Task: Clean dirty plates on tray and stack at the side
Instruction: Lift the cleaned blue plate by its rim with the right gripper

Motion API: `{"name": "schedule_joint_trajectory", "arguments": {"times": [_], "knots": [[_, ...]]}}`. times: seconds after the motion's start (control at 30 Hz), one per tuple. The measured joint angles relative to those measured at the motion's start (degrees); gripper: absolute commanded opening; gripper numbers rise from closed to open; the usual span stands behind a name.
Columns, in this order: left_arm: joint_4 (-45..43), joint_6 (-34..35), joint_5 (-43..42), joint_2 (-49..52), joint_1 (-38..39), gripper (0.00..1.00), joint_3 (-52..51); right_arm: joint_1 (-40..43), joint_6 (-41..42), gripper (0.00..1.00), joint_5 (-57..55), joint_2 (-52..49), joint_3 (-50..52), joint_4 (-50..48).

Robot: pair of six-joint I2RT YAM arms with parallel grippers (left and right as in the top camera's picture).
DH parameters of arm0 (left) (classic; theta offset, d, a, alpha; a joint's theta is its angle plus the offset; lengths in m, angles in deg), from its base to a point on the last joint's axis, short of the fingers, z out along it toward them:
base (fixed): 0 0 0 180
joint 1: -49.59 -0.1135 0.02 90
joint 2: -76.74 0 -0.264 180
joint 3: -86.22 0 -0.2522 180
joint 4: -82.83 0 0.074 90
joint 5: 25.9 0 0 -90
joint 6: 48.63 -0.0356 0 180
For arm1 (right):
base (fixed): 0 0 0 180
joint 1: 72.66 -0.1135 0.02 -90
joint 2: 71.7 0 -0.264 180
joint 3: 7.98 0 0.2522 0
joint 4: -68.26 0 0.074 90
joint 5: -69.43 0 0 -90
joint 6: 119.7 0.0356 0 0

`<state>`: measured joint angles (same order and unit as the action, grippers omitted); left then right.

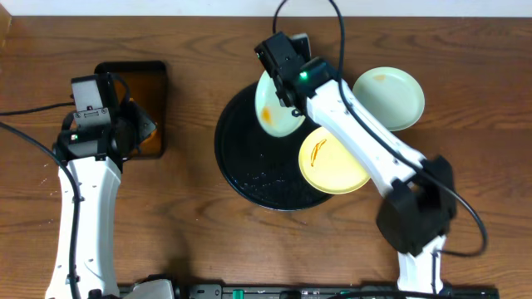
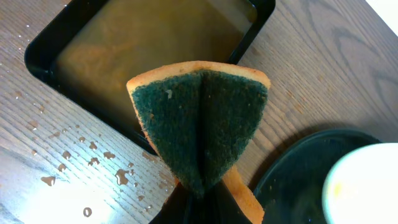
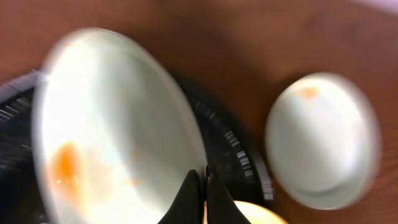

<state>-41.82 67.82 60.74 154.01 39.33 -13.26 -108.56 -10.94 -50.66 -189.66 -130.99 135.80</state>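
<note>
1. Step in hand, as I judge it: taking up the first dirty plate for scrubbing
2. The right gripper (image 3: 200,186) is pressed together on the rim of the streaked blue-green plate (image 3: 112,124), at the far side of the round tray (image 1: 249,166)
3. The left gripper (image 2: 199,205) pinches a folded sponge (image 2: 199,124) beside the liquid tray (image 2: 264,17)
4. The yellow plate (image 1: 332,158) overlaps the round tray's right rim; the second blue-green plate (image 1: 391,95) lies on the table beside it
5. Next: let the plate down onto the round tray and grip it again without the thin rim slipping
</note>
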Motion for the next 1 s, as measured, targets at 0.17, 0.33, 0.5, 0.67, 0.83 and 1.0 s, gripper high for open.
{"name": "schedule_joint_trajectory", "arguments": {"times": [0.17,0.33,0.5,0.67,0.83,1.0], "knots": [[0.0,0.0,0.0,0.0,0.0,0.08,0.0,-4.0,-2.1,0.01,-8.7,6.1,-0.7,-0.2],[0.0,0.0,0.0,0.0,0.0,0.08,0.0,-5.5,-5.2,0.01,-13.6,6.3,-0.6,0.0],[0.0,0.0,0.0,0.0,0.0,0.08,0.0,-4.4,-3.4,0.31,-8.6,6.3,-0.6,1.6],[0.0,0.0,-0.2,0.0,0.0,0.08,0.0,5.2,1.4,0.77,12.7,5.5,-0.6,3.3],[0.0,0.0,-0.4,0.0,0.0,0.08,0.0,13.7,6.9,0.77,31.0,-4.5,-0.9,4.1],[0.0,0.0,-0.4,0.0,0.0,0.08,0.0,14.6,9.3,0.62,38.8,-15.9,-0.7,3.5]]}}
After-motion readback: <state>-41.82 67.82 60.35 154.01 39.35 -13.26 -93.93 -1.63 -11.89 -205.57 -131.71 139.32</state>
